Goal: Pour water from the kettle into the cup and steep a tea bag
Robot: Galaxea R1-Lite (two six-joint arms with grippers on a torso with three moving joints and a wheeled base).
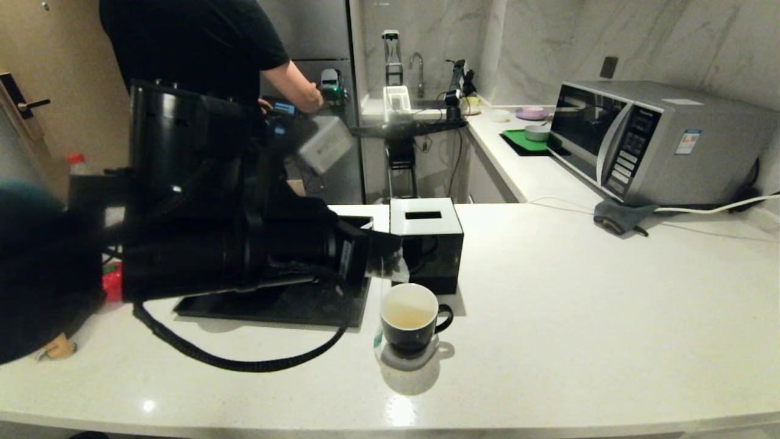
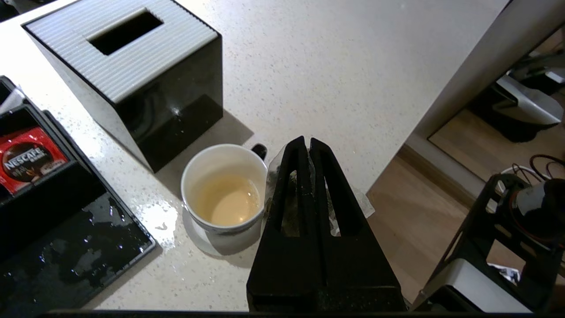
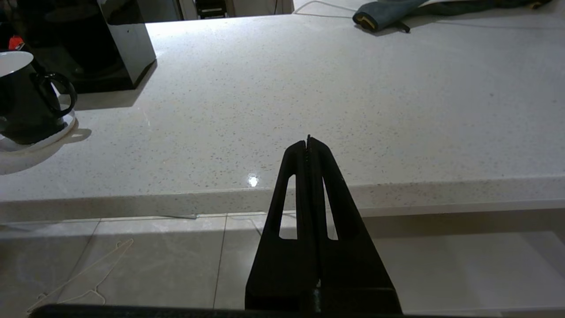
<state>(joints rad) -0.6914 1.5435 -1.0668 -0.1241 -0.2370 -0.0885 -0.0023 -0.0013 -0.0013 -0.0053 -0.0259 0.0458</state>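
The left gripper point(image 1: 390, 259) hangs in the air high above the cup point(image 1: 409, 317), its fingers pressed together on the tea bag point(image 1: 393, 266), which dangles pale and translucent from the tips. From the left wrist camera the tea bag point(image 2: 362, 204) shows as crinkled film bulging out on either side of the closed fingers point(image 2: 329, 185), well above the cup's rim and clear of the liquid. The cup point(image 2: 225, 189) stands on a small white saucer point(image 2: 201, 236) near the front edge of the counter point(image 1: 579, 305), handle turned away from the arm, and holds a shallow pool of pale yellowish tea. Right behind the cup stands the black tissue box point(image 1: 426, 241), and beside it a wet black tray point(image 1: 286, 305) with a red packet point(image 2: 27, 157) in one of its compartments. The kettle cannot be made out behind the arm. The right gripper point(image 3: 308, 143) sits raised beyond the counter's front edge, fingers shut on nothing. A person in black point(image 1: 201, 42) stands at the back.
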